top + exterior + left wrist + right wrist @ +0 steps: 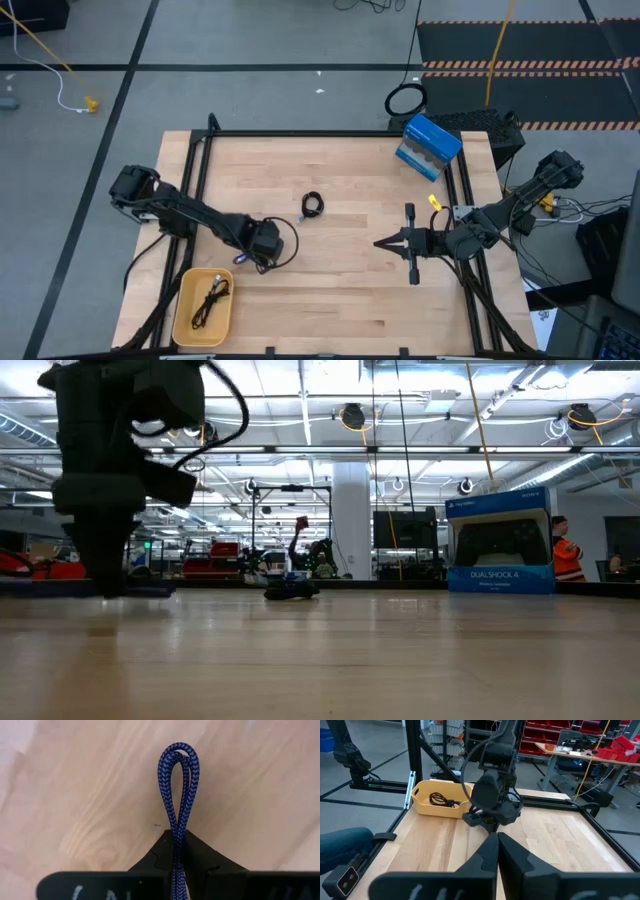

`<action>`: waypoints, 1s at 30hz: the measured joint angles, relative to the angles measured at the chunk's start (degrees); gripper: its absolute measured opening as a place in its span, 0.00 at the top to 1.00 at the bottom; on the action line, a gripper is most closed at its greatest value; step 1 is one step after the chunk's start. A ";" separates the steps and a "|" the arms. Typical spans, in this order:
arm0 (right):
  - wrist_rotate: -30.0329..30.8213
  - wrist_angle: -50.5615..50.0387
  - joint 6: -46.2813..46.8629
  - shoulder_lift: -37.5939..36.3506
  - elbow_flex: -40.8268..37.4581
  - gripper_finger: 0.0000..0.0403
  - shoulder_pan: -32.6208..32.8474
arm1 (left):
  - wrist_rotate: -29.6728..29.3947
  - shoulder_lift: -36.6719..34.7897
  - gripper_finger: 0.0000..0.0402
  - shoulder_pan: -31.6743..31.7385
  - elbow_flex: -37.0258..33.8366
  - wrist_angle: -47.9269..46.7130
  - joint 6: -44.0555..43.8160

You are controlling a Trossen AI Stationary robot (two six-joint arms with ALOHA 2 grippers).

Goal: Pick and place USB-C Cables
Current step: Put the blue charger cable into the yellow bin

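Note:
The purple braided USB-C cable is in my left gripper, which is shut on it; the gripper stands over the table's near left part, just beyond the yellow bin. A bit of purple shows beside it. A loose black cable bundle lies in the bin. The tight black coil rests flat on the table's middle and also shows in the low view. My right gripper is shut and touches nothing, right of centre, pointing toward the left arm. My left gripper pinches the purple cable between its two fingers, just behind a narrow folded loop of two or more strands. The loop sticks out beyond the fingertips over the wood. The fingers come from above, pointing down. Whether the cable is clear of the table cannot be told.
A blue controller box stands at the far right corner and shows in the low view. A black ring-shaped cable loop lies on the floor beyond the table's far edge. Black frame rails run along the table's sides.

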 joint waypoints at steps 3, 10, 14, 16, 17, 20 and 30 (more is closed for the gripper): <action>0.00 -0.02 0.00 0.02 0.00 1.00 0.00 | -0.11 -1.73 0.94 0.00 1.55 -0.94 0.01; 0.00 -0.33 0.00 0.02 0.00 1.00 0.01 | -0.13 -6.21 0.94 -0.02 2.08 -3.20 -0.04; 0.00 -0.40 0.00 0.04 0.00 1.00 0.00 | 0.36 -9.14 0.94 -0.28 2.12 -4.41 -0.81; 0.00 -0.40 0.00 0.04 0.00 1.00 0.00 | 1.02 -10.35 0.94 -0.28 2.15 -5.58 -1.00; 0.00 -0.40 0.00 0.04 0.00 1.00 0.00 | 1.45 -11.06 0.94 -0.28 2.15 -6.52 -1.34; 0.00 -0.40 0.00 0.04 0.00 1.00 0.00 | 2.62 -13.24 0.95 -0.28 2.19 -9.82 -2.22; 0.02 -0.40 0.00 0.04 0.00 1.00 0.00 | 3.37 -16.76 0.95 -0.43 8.64 -26.23 -2.24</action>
